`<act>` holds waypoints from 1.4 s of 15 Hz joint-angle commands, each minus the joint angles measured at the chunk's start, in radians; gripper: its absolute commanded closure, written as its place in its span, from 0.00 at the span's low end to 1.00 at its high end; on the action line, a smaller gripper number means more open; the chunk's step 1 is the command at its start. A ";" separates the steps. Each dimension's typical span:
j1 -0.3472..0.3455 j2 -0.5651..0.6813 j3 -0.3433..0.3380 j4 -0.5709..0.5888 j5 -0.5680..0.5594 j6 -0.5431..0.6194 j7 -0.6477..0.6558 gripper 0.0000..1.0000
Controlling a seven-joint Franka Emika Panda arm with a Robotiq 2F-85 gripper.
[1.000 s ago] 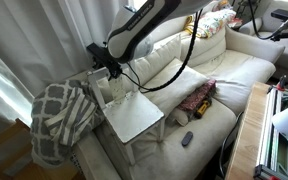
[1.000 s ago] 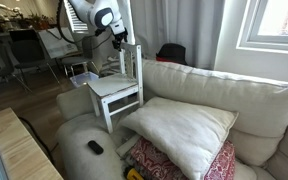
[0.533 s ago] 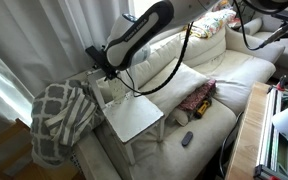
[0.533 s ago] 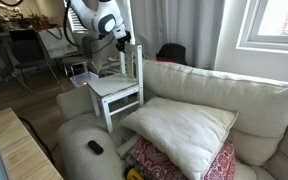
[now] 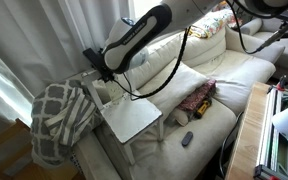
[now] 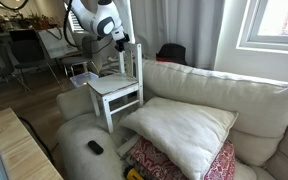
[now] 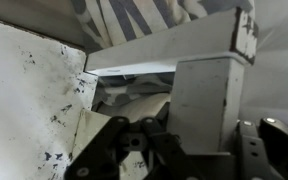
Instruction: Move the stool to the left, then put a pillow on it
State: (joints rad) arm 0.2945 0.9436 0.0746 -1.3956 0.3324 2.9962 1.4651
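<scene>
The white stool [image 5: 132, 120] stands on the sofa's end seat, its speckled side panel upright; in the other exterior view the stool [image 6: 114, 88] is at the sofa's far end. My gripper [image 5: 106, 76] is at the top of that panel, seen too in an exterior view [image 6: 127, 46]. In the wrist view the white top rail of the stool [image 7: 209, 95] fills the space between my gripper's [image 7: 199, 138] dark fingers [image 7: 124, 135], which are shut on it. The cream pillow [image 6: 179, 130] lies on the seat beside the stool, partly under the arm [image 5: 172, 78].
A grey-and-white lattice blanket [image 5: 59, 115] hangs over the sofa arm beside the stool. A red patterned pillow [image 5: 197, 97] and a dark remote [image 5: 187, 139] lie on the seat. A yellowish pillow [image 5: 214, 22] sits at the far end. A wooden table edge [image 6: 24, 150] runs in front.
The jaws have closed from open onto the stool's top rail. The stool's top has not moved.
</scene>
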 commanded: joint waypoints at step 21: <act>0.024 -0.320 0.023 -0.064 -0.273 -0.835 -0.445 0.77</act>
State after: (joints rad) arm 0.3072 0.6226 0.1106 -1.4645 0.0507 2.1654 1.0238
